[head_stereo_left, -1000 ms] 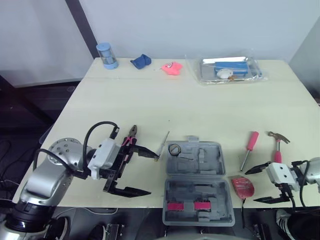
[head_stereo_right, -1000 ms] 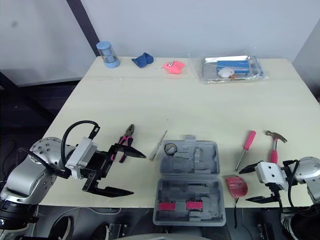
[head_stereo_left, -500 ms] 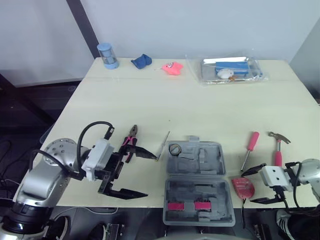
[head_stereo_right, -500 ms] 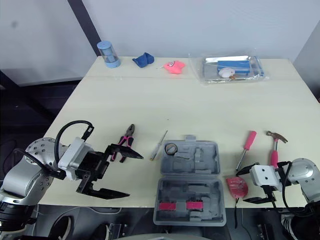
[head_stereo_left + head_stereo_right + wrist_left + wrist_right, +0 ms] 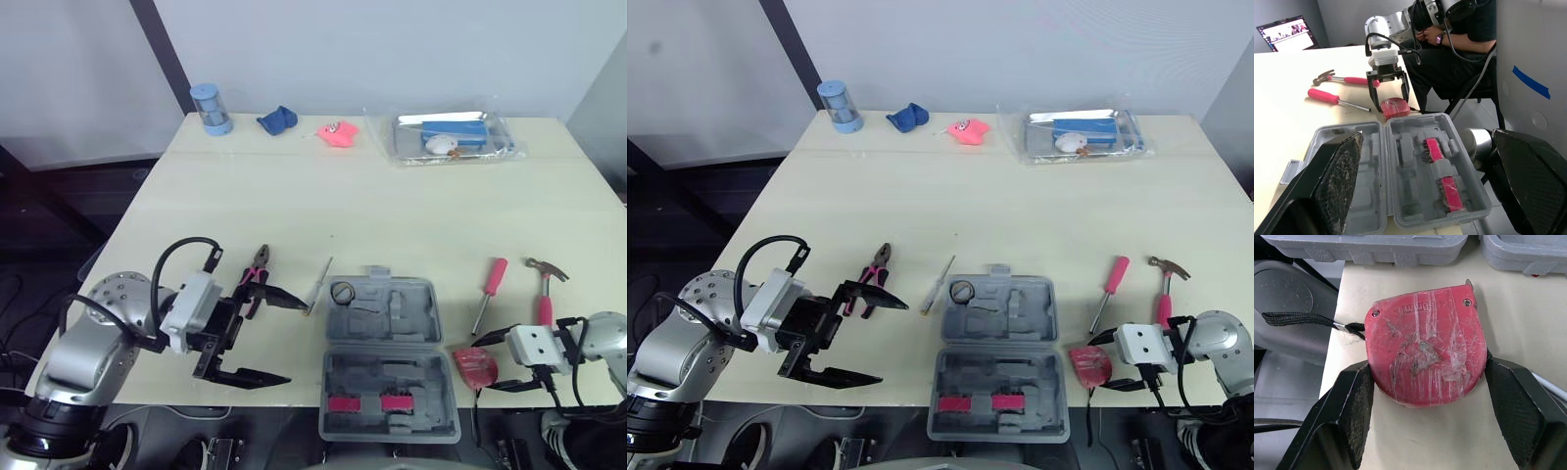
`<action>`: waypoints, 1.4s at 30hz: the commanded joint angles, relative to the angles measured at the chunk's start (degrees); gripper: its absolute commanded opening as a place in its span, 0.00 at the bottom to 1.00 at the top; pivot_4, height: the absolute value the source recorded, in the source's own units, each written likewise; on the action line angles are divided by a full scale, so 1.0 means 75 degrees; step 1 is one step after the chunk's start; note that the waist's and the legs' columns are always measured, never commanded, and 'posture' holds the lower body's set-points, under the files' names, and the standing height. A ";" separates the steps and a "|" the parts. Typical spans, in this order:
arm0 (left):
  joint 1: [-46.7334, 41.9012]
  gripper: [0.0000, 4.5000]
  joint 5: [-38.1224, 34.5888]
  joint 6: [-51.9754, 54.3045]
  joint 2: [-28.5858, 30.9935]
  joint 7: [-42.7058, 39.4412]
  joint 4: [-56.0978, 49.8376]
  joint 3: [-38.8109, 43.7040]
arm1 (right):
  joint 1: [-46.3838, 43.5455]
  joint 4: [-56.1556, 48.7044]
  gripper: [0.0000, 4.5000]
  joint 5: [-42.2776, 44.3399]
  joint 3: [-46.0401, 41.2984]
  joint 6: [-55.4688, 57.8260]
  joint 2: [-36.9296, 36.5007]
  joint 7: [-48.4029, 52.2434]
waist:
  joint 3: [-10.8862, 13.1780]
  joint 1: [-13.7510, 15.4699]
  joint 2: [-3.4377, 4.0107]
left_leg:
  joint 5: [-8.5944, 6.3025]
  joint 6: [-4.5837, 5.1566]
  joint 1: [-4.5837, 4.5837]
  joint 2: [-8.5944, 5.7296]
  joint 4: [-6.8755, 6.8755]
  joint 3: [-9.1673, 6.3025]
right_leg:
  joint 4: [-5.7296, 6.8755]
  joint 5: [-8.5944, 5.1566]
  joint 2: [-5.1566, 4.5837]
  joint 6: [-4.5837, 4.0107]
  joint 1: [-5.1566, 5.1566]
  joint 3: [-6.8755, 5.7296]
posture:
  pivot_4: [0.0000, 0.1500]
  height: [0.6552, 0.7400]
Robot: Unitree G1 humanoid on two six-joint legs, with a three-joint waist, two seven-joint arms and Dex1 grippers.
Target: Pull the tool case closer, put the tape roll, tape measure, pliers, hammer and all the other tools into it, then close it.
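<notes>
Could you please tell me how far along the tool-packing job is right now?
Done: the tool case sits open at the table's near edge, with what looks like the tape roll inside. In hand: the right gripper has just closed on the tape measure, which lies on the table. To do: the pliers beside the open left gripper, the thin screwdriver, pink screwdriver and hammer, then closing the case.
</notes>
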 commanded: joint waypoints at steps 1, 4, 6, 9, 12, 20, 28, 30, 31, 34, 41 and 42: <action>0.0015 1.00 -0.0012 -0.0119 -0.0014 -0.0054 -0.0065 0.0152 | 0.0103 -0.0238 0.65 0.0058 -0.0015 -0.0127 -0.0158 0.0031 | 0.0000 0.0003 0.0000 | 0.0000 0.0000 0.0000 0.0000 0.0000 0.0000 | 0.0000 0.0000 0.0000 0.0000 0.0000 0.0000 | 1.00 1.00; 0.0007 1.00 0.0017 -0.0130 -0.0053 -0.0017 -0.0049 0.0134 | 0.0263 -0.0378 0.65 0.0154 -0.0131 -0.0051 -0.0249 -0.0021 | 0.0000 0.0007 0.0000 | 0.0000 0.0000 0.0000 0.0000 0.0000 0.0000 | 0.0000 0.0000 0.0000 0.0000 0.0000 0.0000 | 1.00 1.00; -0.0003 1.00 0.0025 -0.0121 -0.0070 0.0020 -0.0061 0.0122 | 0.0444 -0.0615 0.65 0.0359 -0.0290 0.0176 -0.0327 -0.0070 | 0.0000 0.0008 0.0000 | 0.0000 0.0000 -0.0001 0.0000 0.0000 0.0000 | 0.0000 0.0000 -0.0001 0.0000 0.0000 0.0000 | 1.00 1.00; 0.0016 1.00 0.0092 -0.0147 -0.0125 0.0125 -0.0021 0.0141 | 0.0891 -0.1428 0.65 0.0681 -0.0684 0.0896 -0.0567 -0.0394 | 0.0001 0.0011 0.0001 | 0.0000 0.0000 -0.0003 0.0000 0.0000 -0.0002 | 0.0000 0.0000 -0.0002 0.0000 0.0000 -0.0001 | 1.00 1.00; 0.0079 1.00 0.0104 -0.0124 -0.0193 0.0286 -0.0008 0.0186 | 0.1402 -0.2497 0.65 0.0770 -0.1121 0.1879 -0.0951 -0.0854 | 0.0003 0.0012 0.0009 | -0.0001 0.0002 -0.0001 0.0000 0.0000 -0.0001 | 0.0002 0.0000 -0.0003 0.0000 0.0000 0.0001 | 1.00 1.00; 0.0109 1.00 0.0261 -0.0105 -0.0462 0.0876 0.0209 0.0253 | 0.1422 -0.5631 0.65 0.0528 -0.1868 0.5562 -0.1725 -0.2278 | 0.0006 -0.0002 0.0016 | -0.0011 0.0019 -0.0002 0.0001 0.0000 -0.0004 | 0.0006 0.0000 -0.0001 0.0001 -0.0003 0.0002 | 1.00 1.00; -0.0069 1.00 0.0621 -0.0310 -0.0586 0.1106 0.0704 0.0221 | -0.0830 -0.7446 0.65 -0.0193 0.0077 0.9684 -0.1804 -0.2851 | 0.0009 0.0043 0.0015 | -0.0001 0.0001 -0.0025 -0.0004 0.0000 -0.0020 | -0.0007 -0.0001 -0.0006 -0.0001 -0.0015 -0.0018 | 1.00 1.00; -0.0099 1.00 0.0742 -0.0398 -0.0605 0.1151 0.0859 0.0236 | -0.1494 -0.7637 0.65 -0.0444 0.0775 1.0425 -0.1665 -0.2948 | 0.0010 0.0009 0.0015 | -0.0001 0.0000 -0.0028 -0.0008 0.0000 -0.0017 | -0.0010 -0.0001 -0.0011 0.0000 -0.0016 -0.0017 | 1.00 1.00; -0.0106 1.00 0.0796 -0.0452 -0.0607 0.1146 0.0921 0.0237 | -0.1803 -0.7722 0.65 -0.0536 0.1129 1.0777 -0.1586 -0.2969 | 0.0010 -0.0006 0.0015 | 0.0000 0.0000 -0.0031 -0.0010 0.0000 -0.0014 | -0.0009 0.0000 -0.0015 0.0000 -0.0021 -0.0015 | 1.00 1.00; -0.0091 1.00 0.0900 -0.0539 -0.0623 0.1190 0.1046 0.0273 | -0.2810 -0.7860 0.65 -0.0948 0.2373 1.1822 -0.1166 -0.3113 | 0.0011 -0.0032 0.0012 | 0.0000 0.0000 -0.0033 -0.0012 -0.0001 -0.0011 | -0.0004 0.0000 -0.0018 0.0000 -0.0032 -0.0015 | 1.00 1.00; -0.0053 1.00 0.1134 -0.0668 -0.0623 0.1388 0.1257 0.0354 | -0.4219 -0.7355 0.65 -0.1508 0.4020 1.2733 -0.0289 -0.3481 | 0.0011 -0.0083 0.0012 | 0.0002 -0.0005 -0.0069 -0.0017 -0.0001 -0.0013 | 0.0002 0.0000 -0.0022 0.0001 -0.0068 -0.0018 | 1.00 1.00; -0.0039 1.00 0.1148 -0.0668 -0.0625 0.1409 0.1262 0.0359 | -0.4348 -0.7266 0.65 -0.1548 0.4158 1.2789 -0.0209 -0.3511 | 0.0011 -0.0088 0.0012 | 0.0003 -0.0005 -0.0071 -0.0018 -0.0001 -0.0014 | 0.0002 0.0000 -0.0024 0.0001 -0.0068 -0.0019 | 1.00 1.00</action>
